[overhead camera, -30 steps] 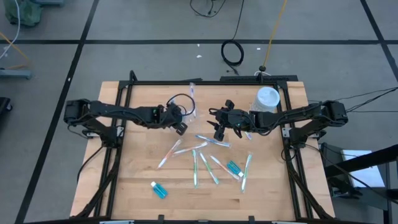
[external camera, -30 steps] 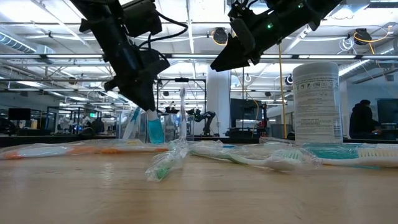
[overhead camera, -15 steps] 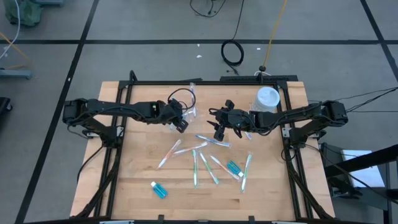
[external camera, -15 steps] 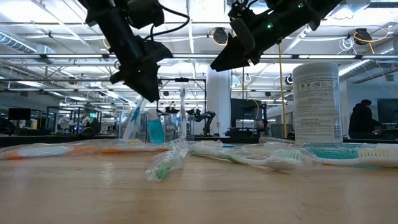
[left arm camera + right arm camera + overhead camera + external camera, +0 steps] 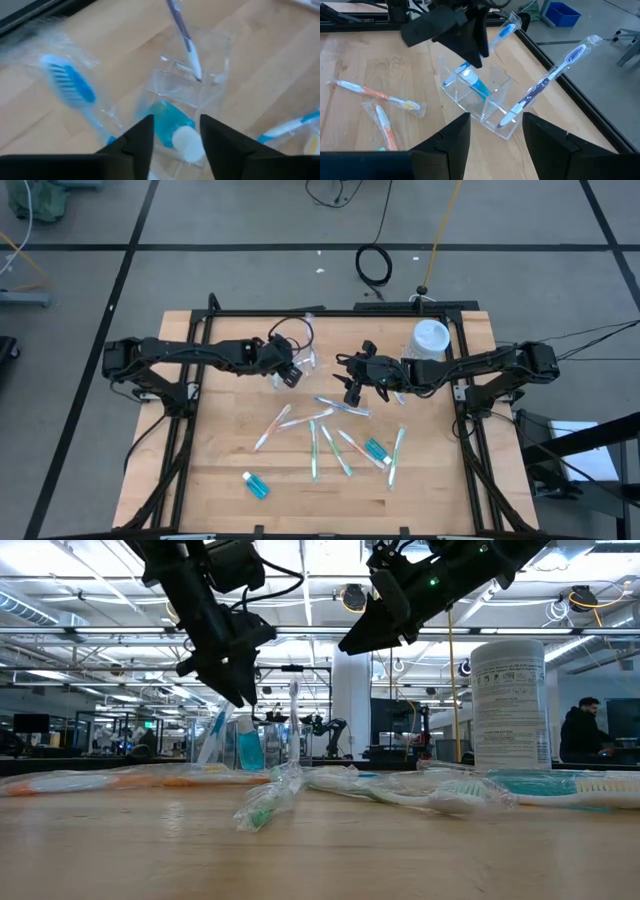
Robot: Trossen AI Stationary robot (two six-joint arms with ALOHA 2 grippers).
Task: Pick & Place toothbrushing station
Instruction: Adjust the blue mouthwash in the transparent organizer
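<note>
A clear plastic holder with compartments stands at the table's far middle. A teal tube leans in it, white cap up. Two wrapped toothbrushes also stand in it, a blue one and a purple-handled one. My left gripper hangs open just above the tube's cap, a finger on either side, touching nothing. My right gripper waits open in the air to the holder's right. Several wrapped toothbrushes and two teal tubes lie flat on the wood.
A tall white lidded container stands at the far right, behind my right arm. Loose toothbrushes spread across the table's middle. A black frame rail runs along the far edge. Bare wood lies at the near left.
My left gripper has let go of the teal tube and risen a little, drifting toward the far edge. The tube stays leaning in the clear holder.
</note>
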